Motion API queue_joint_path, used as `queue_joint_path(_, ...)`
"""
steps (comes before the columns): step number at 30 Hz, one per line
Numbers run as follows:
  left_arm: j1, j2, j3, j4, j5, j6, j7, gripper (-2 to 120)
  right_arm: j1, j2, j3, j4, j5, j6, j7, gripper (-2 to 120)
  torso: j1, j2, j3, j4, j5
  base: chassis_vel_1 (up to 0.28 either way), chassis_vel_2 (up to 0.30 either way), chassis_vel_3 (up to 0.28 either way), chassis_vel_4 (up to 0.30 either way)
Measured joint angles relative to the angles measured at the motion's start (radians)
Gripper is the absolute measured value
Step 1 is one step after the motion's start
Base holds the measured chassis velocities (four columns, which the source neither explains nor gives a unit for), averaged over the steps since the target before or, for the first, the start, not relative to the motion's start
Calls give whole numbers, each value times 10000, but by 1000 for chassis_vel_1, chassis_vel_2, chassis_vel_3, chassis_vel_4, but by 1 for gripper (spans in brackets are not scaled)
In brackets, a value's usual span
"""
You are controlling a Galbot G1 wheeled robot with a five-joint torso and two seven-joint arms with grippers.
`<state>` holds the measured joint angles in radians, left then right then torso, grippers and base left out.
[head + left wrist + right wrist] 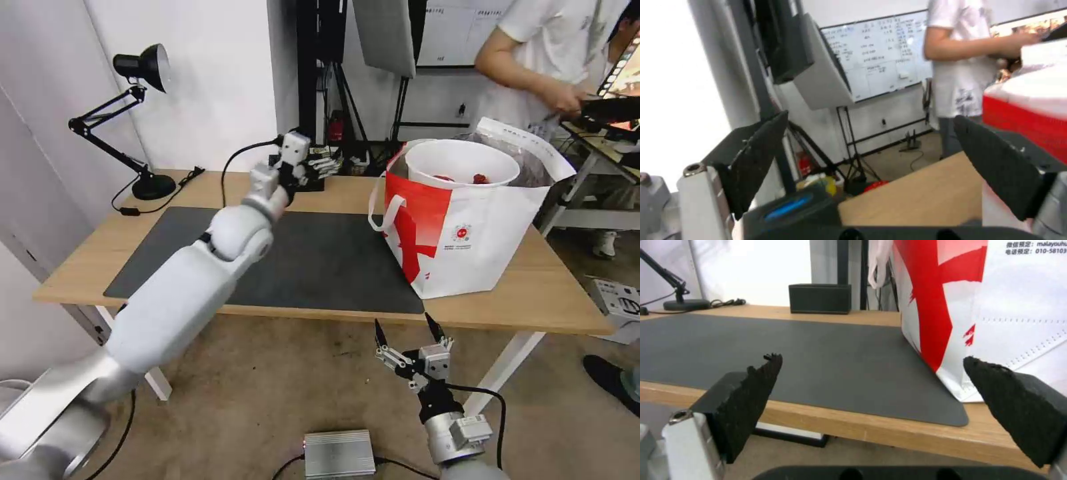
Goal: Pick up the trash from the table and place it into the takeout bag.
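Takeout bag (467,227), upright at the worktop's (333,193) three o'clock, white bowl (461,163) already nested in its mouth; left gripper (320,167) raised at twelve, right gripper (407,330) below six, fingers parted, both empty, apparently finished.

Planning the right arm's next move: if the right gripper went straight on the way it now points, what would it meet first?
Probably the table's front edge, or it skims the dark mat. The open right gripper sits before that edge, the takeout bag to one side; depth is unclear.
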<state>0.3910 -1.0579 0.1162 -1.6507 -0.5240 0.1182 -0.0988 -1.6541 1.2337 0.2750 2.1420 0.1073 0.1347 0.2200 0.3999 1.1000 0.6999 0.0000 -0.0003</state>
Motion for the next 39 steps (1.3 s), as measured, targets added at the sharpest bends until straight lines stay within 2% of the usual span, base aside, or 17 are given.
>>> queue_joint_path(8, 2208, 694, -1918, -1199, 484, 73, 416, 100, 0, 0, 0, 0, 0, 0, 0, 100, 0, 0, 0, 3, 2, 0, 0, 0, 0)
queue_joint_path(16, 3841, 853, -2989, -2104, 761, 106, 564, 100, 0, 0, 0, 0, 0, 0, 0, 100, 0, 0, -1, 0, 1, 0, 0, 0, 0)
queue_joint_path(21, 5234, 732, -3967, -2648, 1037, 92, 800, 100, 0, 0, 1, 0, 0, 0, 0, 100, -1, 1, 0, 0, 2, 0, 0, 0, 0)
queue_joint_path(22, 5234, 732, -3967, -2648, 1037, 92, 800, 100, 0, 0, 1, 0, 0, 0, 0, 100, -1, 1, 0, 0, 2, 0, 0, 0, 0)
queue_joint_path(25, 6252, 549, -4779, -2975, 1195, 66, 956, 100, 1, 0, 0, 0, 0, 0, 0, 100, -1, 0, 0, 2, 2, 0, 0, 0, 0)
queue_joint_path(39, 8279, -342, -6258, -3564, 1766, -154, 1480, 100, 0, 0, 0, 0, 0, 0, 0, 100, -1, 0, 0, 0, 3, 0, 0, 0, 0)
